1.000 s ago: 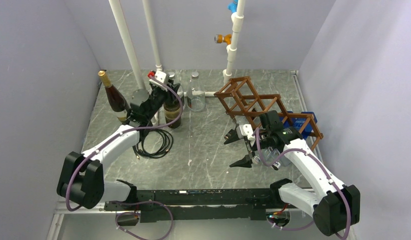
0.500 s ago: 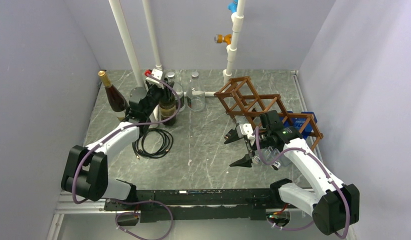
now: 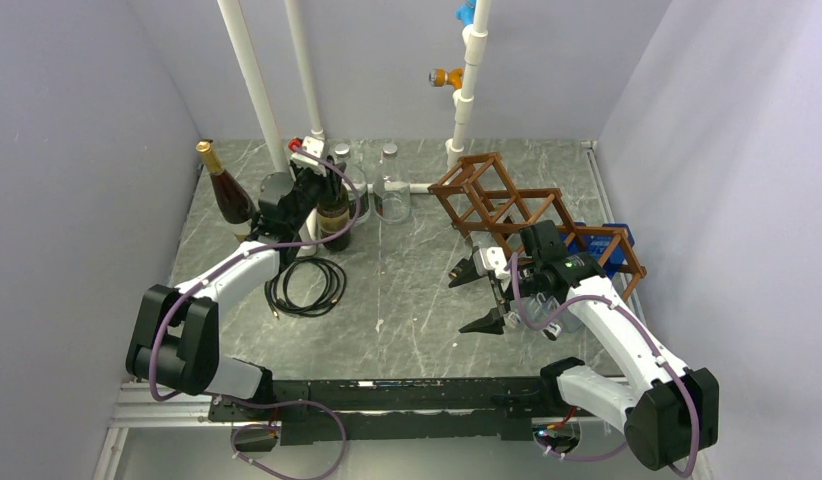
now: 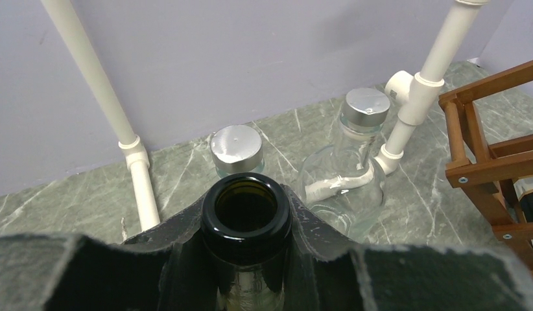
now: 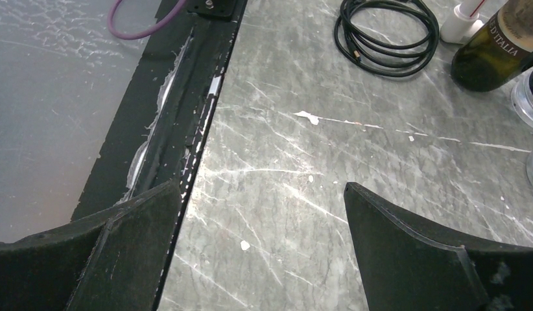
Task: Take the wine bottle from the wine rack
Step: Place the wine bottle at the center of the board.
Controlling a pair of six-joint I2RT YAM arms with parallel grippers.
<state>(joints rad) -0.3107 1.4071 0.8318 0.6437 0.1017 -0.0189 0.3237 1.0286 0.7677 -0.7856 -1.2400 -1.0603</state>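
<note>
The dark green glass wine bottle point(image 3: 335, 216) is off the reddish-brown wooden lattice wine rack point(image 3: 507, 205). It stands upright on the grey marble table point(image 3: 417, 300), well to the left of the rack in the top view, its mouth uncorked. The left gripper point(image 3: 321, 186) is pinched around the bottle's neck just under the lip, one black finger point(image 4: 176, 233) on either side.

Between the bottle and the rack stand a clear round-bellied glass flask with a silver cap point(image 4: 355, 175) and a similar silver-capped glass flask point(image 4: 236, 150). The white plastic pipes point(image 3: 249, 80) rise behind them.

Farther from the rack than the held bottle stands a second dark bottle with a gold foil top point(image 3: 227, 195). A coiled black cable point(image 3: 307, 285) lies on the table on the near side of both bottles.

The right gripper point(image 3: 468, 303) hovers over bare table just in front of the rack, its jaws spread wide with nothing between them.
</note>
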